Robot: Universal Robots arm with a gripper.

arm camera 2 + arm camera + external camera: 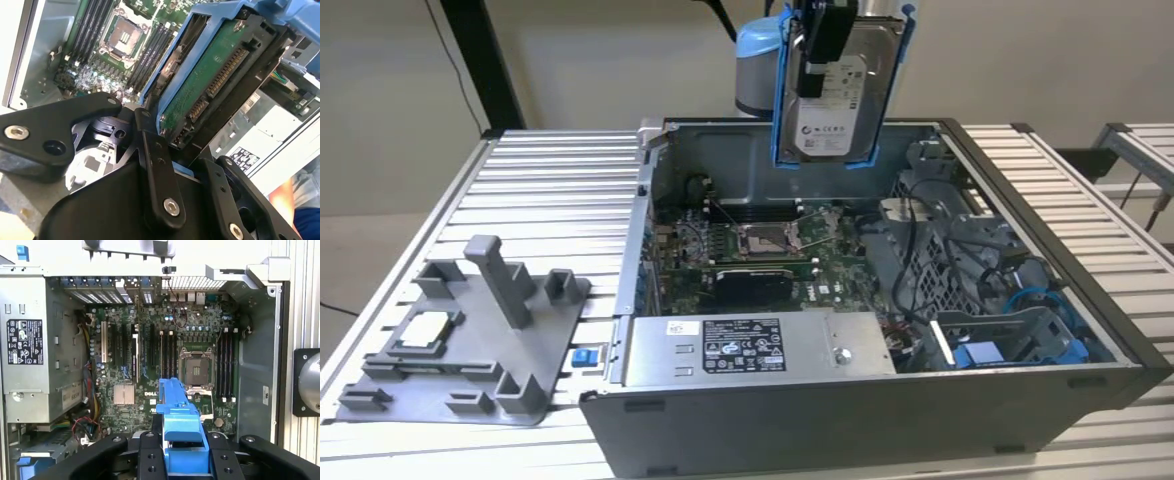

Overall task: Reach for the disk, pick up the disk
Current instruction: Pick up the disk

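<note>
The end effector (825,40) is pinched on the disk (841,100), which hangs in the air above the open computer case (1067,230), clear of the motherboard (761,240) below. The disk's long axis runs roughly vertical (label facing the exterior view), so it lies straight down from the end effector. In the second wrist view the black fingers (155,170) clamp the disk's blue rails, connector edge showing. The case sits on the slatted counter (547,190).

The exterior view looks down across the bench (547,180) at the open computer case (1067,390); both wrist views look down onto its motherboard (165,345) from near.
</note>
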